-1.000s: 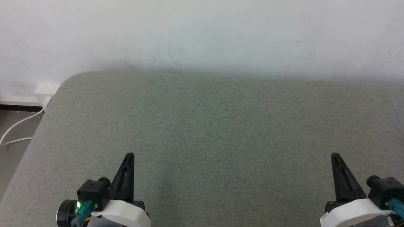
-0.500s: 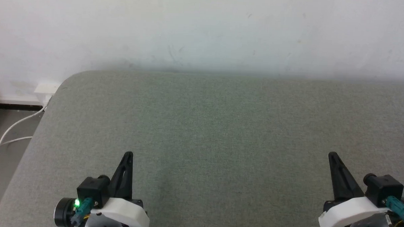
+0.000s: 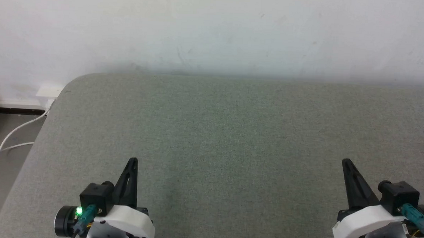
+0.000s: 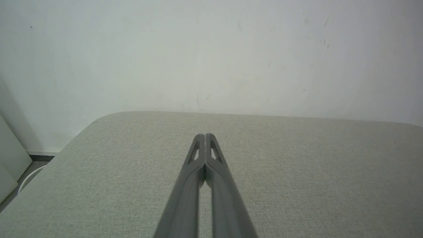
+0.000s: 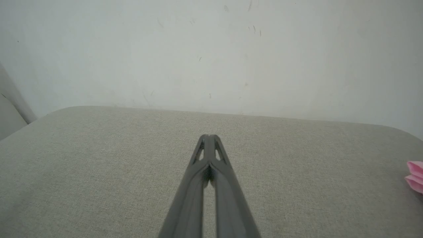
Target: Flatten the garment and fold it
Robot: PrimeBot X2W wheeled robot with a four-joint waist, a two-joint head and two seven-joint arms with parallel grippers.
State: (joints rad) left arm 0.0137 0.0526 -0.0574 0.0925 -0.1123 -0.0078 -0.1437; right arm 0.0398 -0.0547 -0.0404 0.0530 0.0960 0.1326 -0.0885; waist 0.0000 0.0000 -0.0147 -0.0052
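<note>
White wall (image 3: 215,27), scuffed, fills the background. Against it, a grey-green fabric-covered surface (image 3: 218,133), flat, with a rounded far-left corner. Strip of grey floor (image 3: 6,150) off its left side.

Left gripper (image 3: 133,161) low left, right gripper (image 3: 345,161) low right, well apart, both over the fabric. Fingers on each pressed together tip to tip, holding nothing.

White cable (image 3: 17,131) trails across the floor from a pale wall socket (image 3: 49,92).

Garment (image 5: 415,177): a small pink folded edge on the surface, at the far right of the right wrist view, well apart from that gripper.
</note>
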